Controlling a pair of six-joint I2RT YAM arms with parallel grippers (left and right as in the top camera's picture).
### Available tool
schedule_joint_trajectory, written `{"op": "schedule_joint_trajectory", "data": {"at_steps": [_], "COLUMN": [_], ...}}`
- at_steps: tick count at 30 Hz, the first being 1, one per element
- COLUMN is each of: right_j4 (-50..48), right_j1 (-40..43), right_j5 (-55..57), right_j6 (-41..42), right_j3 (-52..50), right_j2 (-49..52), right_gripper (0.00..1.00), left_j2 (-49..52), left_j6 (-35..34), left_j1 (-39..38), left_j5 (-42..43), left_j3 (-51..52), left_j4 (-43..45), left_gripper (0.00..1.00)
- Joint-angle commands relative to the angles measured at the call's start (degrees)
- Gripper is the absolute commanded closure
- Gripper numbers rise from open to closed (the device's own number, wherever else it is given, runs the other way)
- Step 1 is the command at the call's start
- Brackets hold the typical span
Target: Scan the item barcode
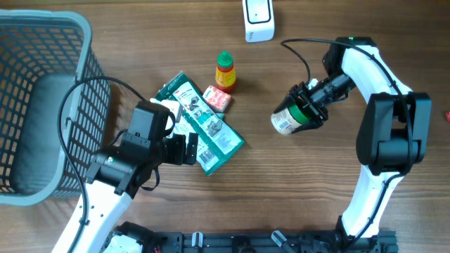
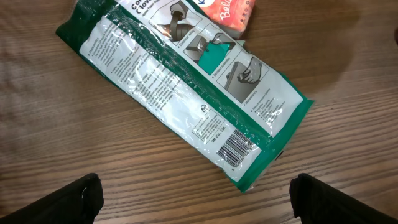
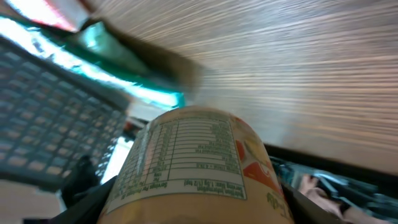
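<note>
Found the right gripper clamped across a jar — green lid toward the wrist, white-labelled end pointing lower left, jar lying sideways in the grip. Placed it right of centre over the wooden table, well apart from the white scanner at the far edge. Could not tell from overhead whether the jar touched the table. Read a printed nutrition panel on its label in the right wrist view, text blurred. Recorded the left gripper with jaws spread wide, gripping nothing, poised at the near end of a green-and-white packet lying flat. Noted dark fingertips at the lower corners of the left wrist view, apart from the packet. Saw a barcode printed on the packet near its lower right end. Logged a pink-orange pack touching the packet's far side, and a small red-and-yellow bottle with a green cap upright just beyond. Marked a grey mesh basket at the left edge — beside the left arm.
</note>
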State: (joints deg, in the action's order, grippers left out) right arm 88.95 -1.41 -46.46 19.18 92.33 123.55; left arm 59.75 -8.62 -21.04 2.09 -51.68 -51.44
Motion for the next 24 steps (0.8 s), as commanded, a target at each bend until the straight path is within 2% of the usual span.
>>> {"op": "schedule_joint_trajectory", "data": {"at_steps": [1,9,15,24], "right_j4": [0.5,1.0,0.3,-6.6], "right_j1": [-0.8,-5.8,-10.7,-20.1], "right_j5": [-7.8,-7.7,-7.6,-5.9], "right_j6": [-1.0,-1.1,1.1,14.6], "right_j3": [-0.1,-0.1,-0.1,-0.1], "right_j2": [0.1,-1.4,-7.6,-15.2], "right_gripper": [0.48,0.51,0.53,0.53], "left_j2": [0.0,0.0,0.0,0.0], "left_j6": [0.9,0.9,0.9,0.9], "left_j1": [0.3,0.3,0.3,0.3], "left_j5": [0.9,0.9,0.9,0.9], "left_j3": [0.2,0.2,0.2,0.2], "left_j4": [0.0,0.0,0.0,0.0], "left_gripper": [0.0,0.0,0.0,0.0]}}
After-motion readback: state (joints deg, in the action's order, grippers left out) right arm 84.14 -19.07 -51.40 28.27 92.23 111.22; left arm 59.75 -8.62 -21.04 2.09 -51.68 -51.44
